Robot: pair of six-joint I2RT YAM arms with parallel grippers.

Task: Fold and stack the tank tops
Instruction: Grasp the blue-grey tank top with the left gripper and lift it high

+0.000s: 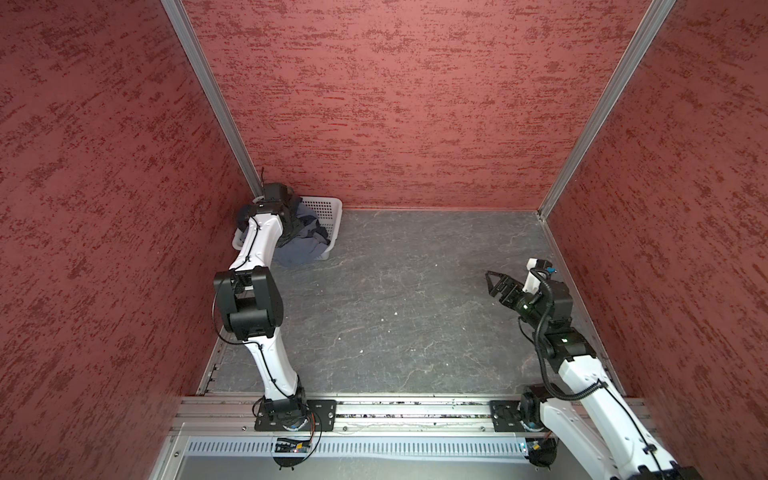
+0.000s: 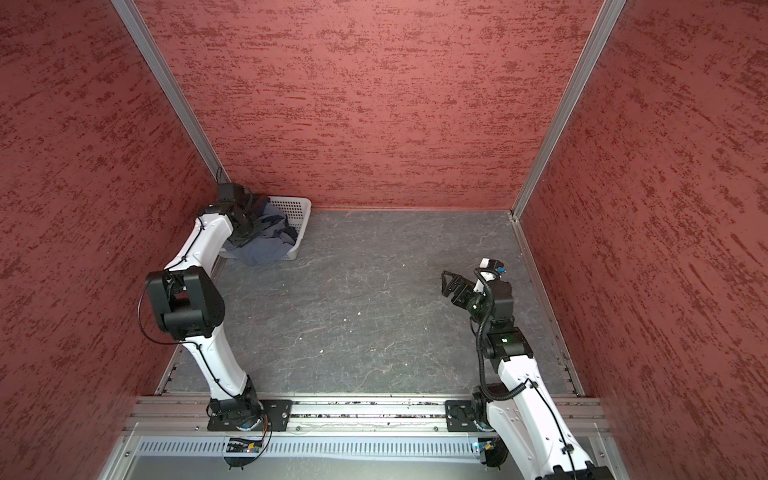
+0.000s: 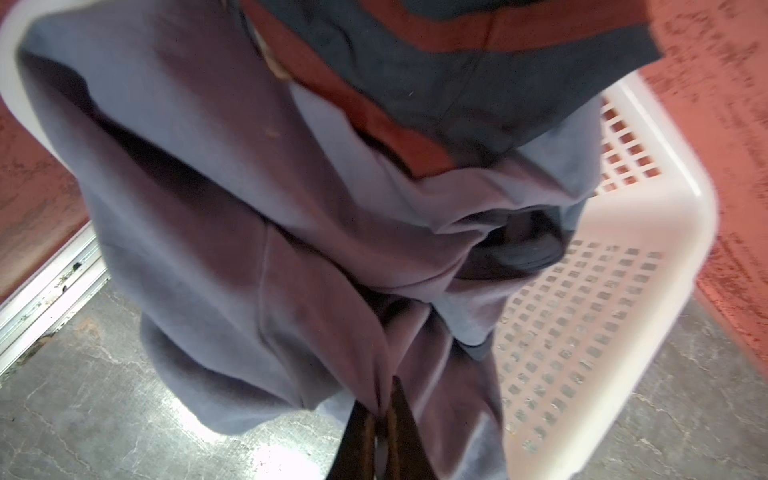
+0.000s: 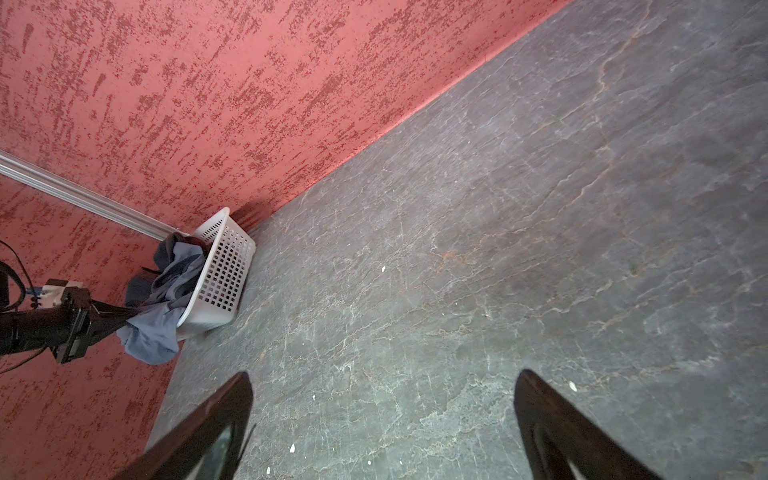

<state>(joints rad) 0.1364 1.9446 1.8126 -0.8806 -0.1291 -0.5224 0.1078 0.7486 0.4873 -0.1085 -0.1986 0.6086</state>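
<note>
The slate-blue tank top [image 3: 208,208] spills over the front rim of the white basket [image 3: 685,232] onto the grey table, as both top views show [image 1: 299,251] [image 2: 266,251]. My left gripper [image 3: 380,409] is shut on a pinched fold of it; the right wrist view shows this grip from the side [image 4: 126,311]. The dark navy tank top with maroon trim [image 3: 415,75] lies bunched in the basket behind the blue one. My right gripper [image 1: 490,282] [image 4: 384,376] hovers open and empty over the table's right side, far from the cloth.
The basket [image 1: 328,208] [image 2: 297,208] [image 4: 224,282] sits in the far left corner against the red walls. Grey slate-look tabletop [image 1: 415,299] stretches between the two arms. Aluminium rails run along the table's edges.
</note>
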